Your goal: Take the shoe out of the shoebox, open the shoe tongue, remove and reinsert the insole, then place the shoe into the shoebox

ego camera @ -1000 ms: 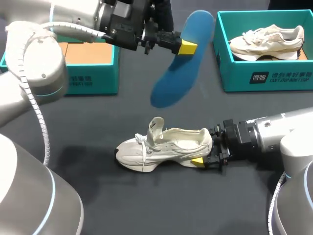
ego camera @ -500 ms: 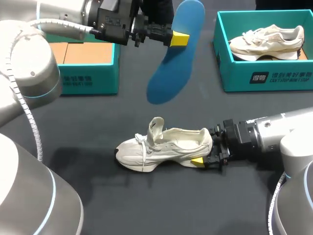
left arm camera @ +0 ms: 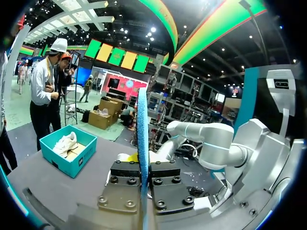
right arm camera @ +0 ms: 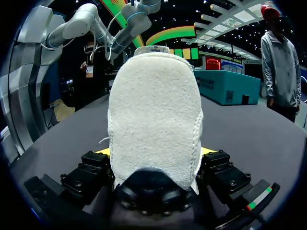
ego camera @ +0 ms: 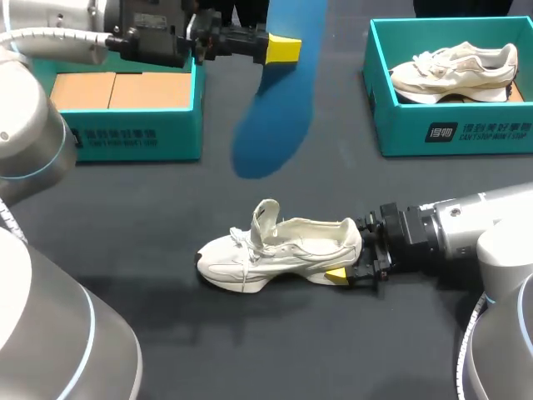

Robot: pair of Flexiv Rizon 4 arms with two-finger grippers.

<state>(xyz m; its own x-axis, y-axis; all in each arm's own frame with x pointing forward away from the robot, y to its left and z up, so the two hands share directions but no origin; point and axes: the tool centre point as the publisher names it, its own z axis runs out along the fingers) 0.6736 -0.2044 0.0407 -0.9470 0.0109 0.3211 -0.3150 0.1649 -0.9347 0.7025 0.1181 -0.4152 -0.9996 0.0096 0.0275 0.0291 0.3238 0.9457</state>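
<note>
Shoe (ego camera: 279,248) on dark tbl (ego camera: 275,342); teal shoebox (ego camera: 466,133) far R w/ 2nd shoe (ego camera: 454,71).

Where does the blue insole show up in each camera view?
Head view: the blue insole hangs above the table, far middle, pinched by the left arm's fingers.
Left wrist view: seen edge-on, rising between that arm's own fingers.
Right wrist view: not in it.
Shared landmark: the white shoe lying below the insole; its heel fills the right wrist view.
</note>
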